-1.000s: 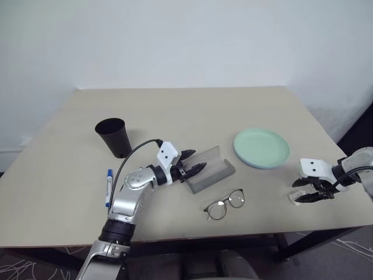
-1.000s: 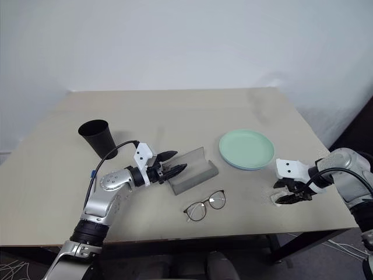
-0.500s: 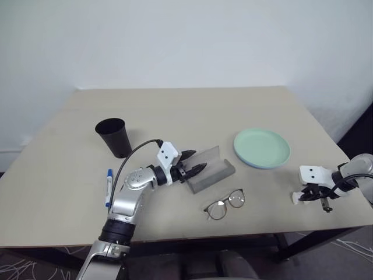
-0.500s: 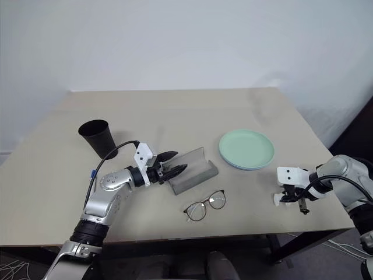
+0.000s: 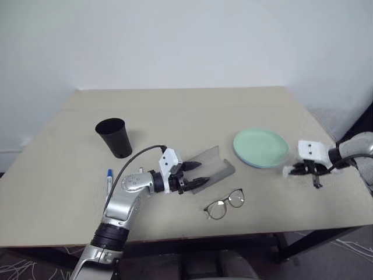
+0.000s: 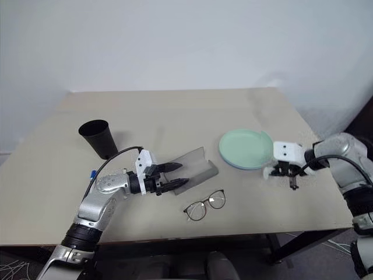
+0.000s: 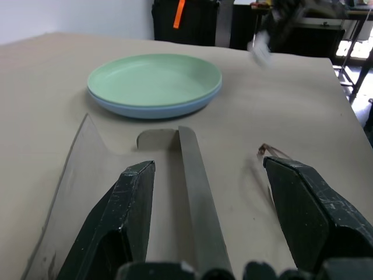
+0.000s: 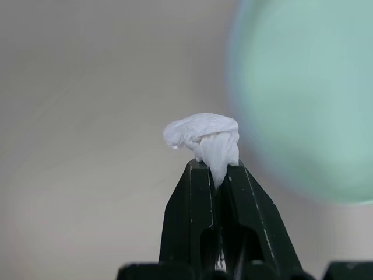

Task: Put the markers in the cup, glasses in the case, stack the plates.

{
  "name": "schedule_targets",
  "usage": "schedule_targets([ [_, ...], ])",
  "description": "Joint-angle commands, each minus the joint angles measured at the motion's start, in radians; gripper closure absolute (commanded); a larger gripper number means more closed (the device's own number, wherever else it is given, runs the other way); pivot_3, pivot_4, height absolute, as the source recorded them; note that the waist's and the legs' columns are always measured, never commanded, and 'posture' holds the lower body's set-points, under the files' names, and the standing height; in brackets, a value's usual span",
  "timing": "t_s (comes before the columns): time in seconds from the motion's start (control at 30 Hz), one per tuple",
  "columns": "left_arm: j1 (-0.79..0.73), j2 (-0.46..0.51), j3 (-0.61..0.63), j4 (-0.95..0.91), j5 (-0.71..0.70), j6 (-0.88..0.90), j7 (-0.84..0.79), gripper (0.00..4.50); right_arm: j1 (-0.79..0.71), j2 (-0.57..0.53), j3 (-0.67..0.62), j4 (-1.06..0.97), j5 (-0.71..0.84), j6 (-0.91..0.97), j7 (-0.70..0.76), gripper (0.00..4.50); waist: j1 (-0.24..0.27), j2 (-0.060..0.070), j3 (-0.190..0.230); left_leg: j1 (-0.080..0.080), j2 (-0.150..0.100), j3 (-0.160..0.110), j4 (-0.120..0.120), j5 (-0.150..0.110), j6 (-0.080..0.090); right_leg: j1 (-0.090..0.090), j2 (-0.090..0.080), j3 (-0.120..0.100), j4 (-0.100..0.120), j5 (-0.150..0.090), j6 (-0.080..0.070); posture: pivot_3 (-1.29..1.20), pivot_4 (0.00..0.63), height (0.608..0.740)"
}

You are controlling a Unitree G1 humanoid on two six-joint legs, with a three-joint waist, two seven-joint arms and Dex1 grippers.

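Centrally on the bench lies the grey case, open. Stacked plates, mint over blue, sit right of it. Left tool spread at the case; right tool clenched on white wad, beside the plates.

Soft, even room light, faint shadows on the desk; the stacked plates blur behind the sharp right pincer.

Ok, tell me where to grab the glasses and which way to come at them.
The glasses lie flat and folded on the table, lenses toward the open case. Probably best to come straight down and pinch the thin bridge between the round lenses; the frame lies too low for a sideways approach.
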Motion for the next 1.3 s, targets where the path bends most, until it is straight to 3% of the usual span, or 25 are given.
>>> schedule_targets([
  [0.03,-0.020,-0.007,0.000,-0.031,0.002,-0.019,0.012,1.36,-0.082,0.045,-0.047,0.062,0.003,-0.010,-0.098,4.48,0.000,0.000,0.000,0.000,0.000,0.000,0.000,0.000,0.000,0.000,0.000,0.000,0.000,0.000,0.000,0.00,0.000,0.739],
  [0.17,-0.034,-0.022,0.004,-0.012,0.014,-0.037,0.040,1.36,-0.142,0.113,-0.015,0.205,-0.076,-0.092,-0.257,4.48,0.000,0.000,0.000,0.000,-0.001,0.000,0.000,0.000,0.000,0.000,-0.001,0.000,0.000,0.000,0.000,0.00,0.000,0.739],
  [0.43,-0.044,-0.031,0.003,0.003,0.022,-0.055,0.059,1.36,-0.213,0.241,0.009,0.449,-0.121,-0.116,-0.379,4.48,-0.003,0.000,0.000,-0.001,-0.002,0.000,0.000,0.000,0.001,0.000,-0.003,0.000,0.000,0.002,0.003,0.00,0.000,0.739],
  [0.6,-0.041,-0.029,0.006,0.000,0.023,-0.057,0.066,1.36,-0.245,0.267,-0.003,0.535,-0.117,-0.122,-0.388,3.19,-0.004,0.001,0.000,-0.001,-0.003,0.000,0.000,0.000,0.002,0.001,-0.005,0.000,0.000,0.003,0.005,0.00,0.000,0.739],
  [0.9,-0.045,-0.033,0.008,0.006,0.023,-0.062,0.078,1.36,-0.216,0.256,-0.014,0.471,-0.084,-0.117,-0.282,0.25,-0.005,0.001,-0.001,-0.001,-0.004,0.000,0.000,0.001,0.004,0.001,-0.005,0.000,0.000,0.004,0.006,0.00,0.000,0.739],
  [1.1,-0.058,-0.042,0.023,0.028,0.029,-0.083,0.110,1.36,-0.194,0.247,-0.072,0.353,-0.029,-0.114,-0.274,0.25,-0.004,0.001,-0.001,-0.001,-0.004,0.000,0.000,0.001,0.004,0.001,-0.006,0.000,0.000,0.004,0.007,0.00,0.000,0.739],
  [1.3,-0.067,-0.034,0.039,0.048,0.024,-0.097,0.119,1.36,-0.050,0.182,-0.109,-0.013,0.145,0.006,-0.043,0.25,-0.003,0.001,-0.001,-0.001,-0.004,-0.002,0.000,0.001,0.004,0.001,-0.007,-0.002,0.000,0.004,0.007,0.00,0.000,0.739],
])
